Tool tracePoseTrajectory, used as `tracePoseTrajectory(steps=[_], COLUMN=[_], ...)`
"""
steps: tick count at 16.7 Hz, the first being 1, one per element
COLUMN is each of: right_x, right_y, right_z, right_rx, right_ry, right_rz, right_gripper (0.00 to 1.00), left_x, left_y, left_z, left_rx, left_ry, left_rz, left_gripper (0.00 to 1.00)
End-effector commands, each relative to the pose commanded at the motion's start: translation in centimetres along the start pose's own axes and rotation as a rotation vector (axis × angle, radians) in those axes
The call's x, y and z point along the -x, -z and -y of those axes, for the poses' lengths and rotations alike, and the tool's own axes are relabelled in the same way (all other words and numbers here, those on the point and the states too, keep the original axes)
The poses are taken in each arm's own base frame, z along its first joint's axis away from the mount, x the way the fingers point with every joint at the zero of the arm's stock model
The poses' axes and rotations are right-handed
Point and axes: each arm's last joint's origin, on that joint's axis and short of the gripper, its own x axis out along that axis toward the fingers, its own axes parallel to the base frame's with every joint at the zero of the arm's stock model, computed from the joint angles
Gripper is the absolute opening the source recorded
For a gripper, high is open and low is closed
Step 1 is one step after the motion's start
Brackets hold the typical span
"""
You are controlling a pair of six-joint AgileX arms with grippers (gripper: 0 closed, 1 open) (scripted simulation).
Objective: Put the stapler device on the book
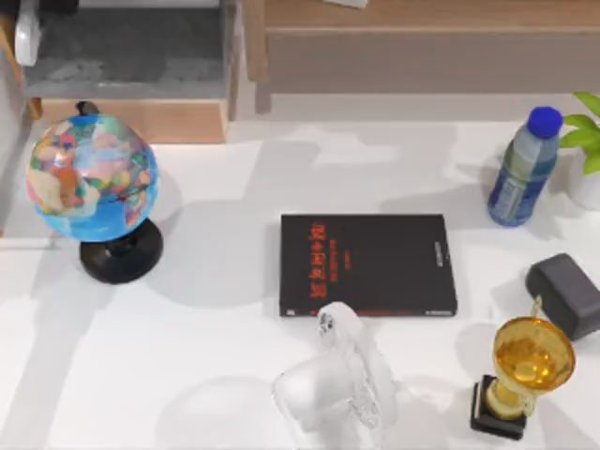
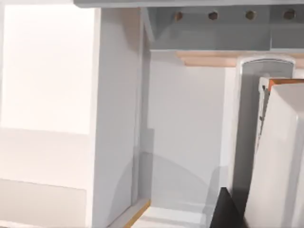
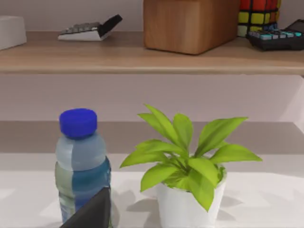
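The black book (image 1: 375, 262) with red lettering lies flat in the middle of the table. My left arm is not over the book, and its wrist camera looks at pale panels. In the left wrist view the stapler device (image 2: 278, 156), a white bar with an orange edge, stands close up in the grip. One black fingertip of the gripper shows at the bottom edge.
A globe (image 1: 92, 180) stands at the left. At the right are a water bottle (image 1: 523, 169), a potted plant (image 1: 589, 141), a dark grey rounded block (image 1: 565, 292) and a gold trophy (image 1: 525, 370). A wooden shelf (image 3: 142, 54) runs along the back.
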Motion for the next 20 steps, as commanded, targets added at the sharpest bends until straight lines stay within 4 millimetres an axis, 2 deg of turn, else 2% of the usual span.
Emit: tracePoseTrajectory(steps=[3, 7, 9, 11, 14, 20], right_x=[0.0, 0.0, 0.0, 0.0, 0.0, 0.0], right_y=[0.0, 0.0, 0.0, 0.0, 0.0, 0.0], right_z=[0.0, 0.0, 0.0, 0.0, 0.0, 0.0], right_rx=[0.0, 0.0, 0.0, 0.0, 0.0, 0.0], right_ry=[0.0, 0.0, 0.0, 0.0, 0.0, 0.0], right_rz=[0.0, 0.0, 0.0, 0.0, 0.0, 0.0], right_gripper=[1.0, 1.0, 1.0, 1.0, 1.0, 1.0], left_x=[0.6, 0.0, -0.8, -1.7, -2.7, -2.7], left_y=[0.9, 4.5, 6.9, 9.3, 11.3, 11.3], left_z=[8.3, 19.3, 23.7, 27.0, 29.3, 29.2], left_rx=[0.023, 0.031, 0.025, 0.015, 0.004, 0.005], left_ry=[0.095, 0.213, 0.245, 0.257, 0.255, 0.255], left_rz=[0.018, -0.059, -0.128, -0.199, -0.26, -0.258], left_gripper=[0.0, 0.0, 0.0, 0.0, 0.0, 0.0])
